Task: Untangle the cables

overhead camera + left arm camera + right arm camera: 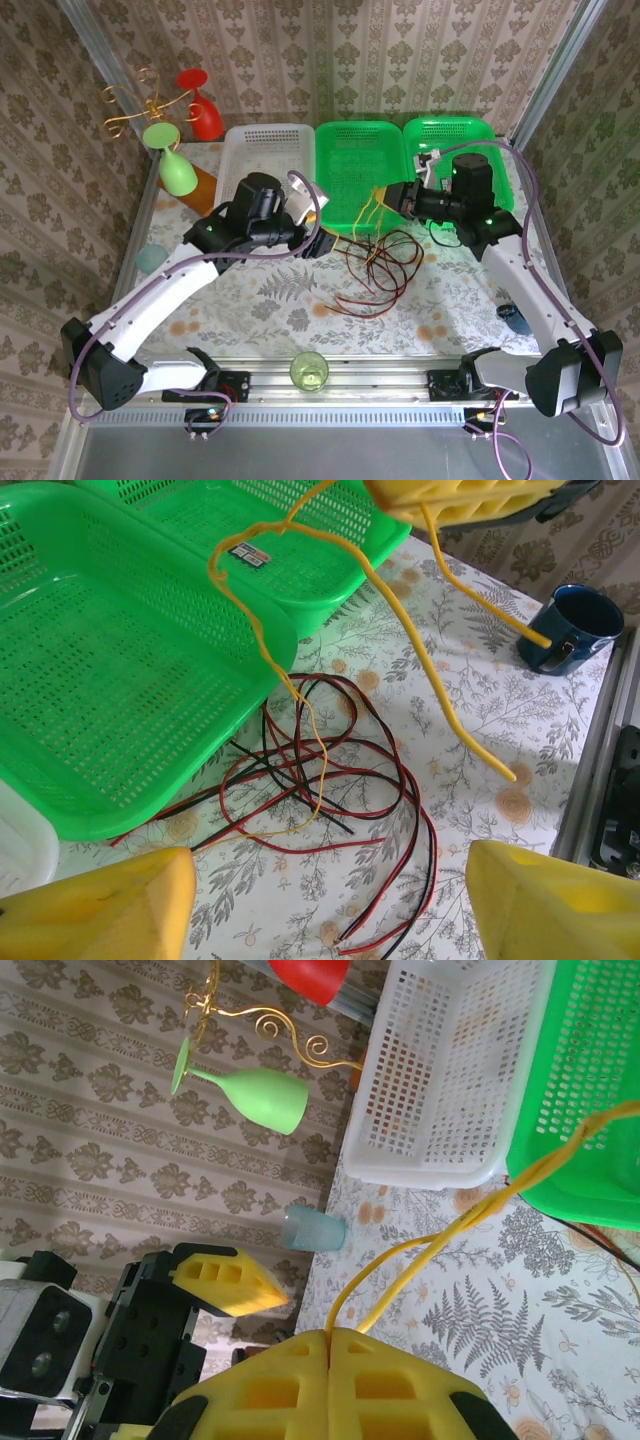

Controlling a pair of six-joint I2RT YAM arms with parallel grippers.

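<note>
The right gripper [328, 1335] has its fingers pressed together on the yellow cable [440, 705]. It holds the cable raised above the worktop [280, 300], beside the green basket [200, 770]. The left gripper [330, 860] hangs over the pile with its fingers wide and nothing between them.

The rest of the cables [380, 265] are red and black. They lie in overlapping loops on the worktop just in front of that basket. A thin orange-yellow strand [318, 770] drops from the raised cable over these loops.

The step in hand looks like untangling the raised yellow cable between the two grippers. It would go best if the left fingers came up to one hanging length of the yellow cable, clear of the thin strand, and gripped it. The right arm could then draw the yellow cable slowly up and away. A fast pull would likely tighten the twist near the top of the yellow cable. The raised cable also passes close to the basket's rim, where it could snag.

The worktop is covered in a pale cloth with a fern and flower print. It looks smooth enough for the wires to slide. On it are:

- a white basket [240, 150] and a second green basket [455, 125] along the back
- a blue mug [575, 630] to the right
- a pale blue cup [152, 259] to the left
- a green glass [309, 371] at the near edge

Patterned wallpaper encloses the space. A green goblet [172, 165] and a red goblet [203, 110] hang from a gold holder [140, 100] in the back left corner.
</note>
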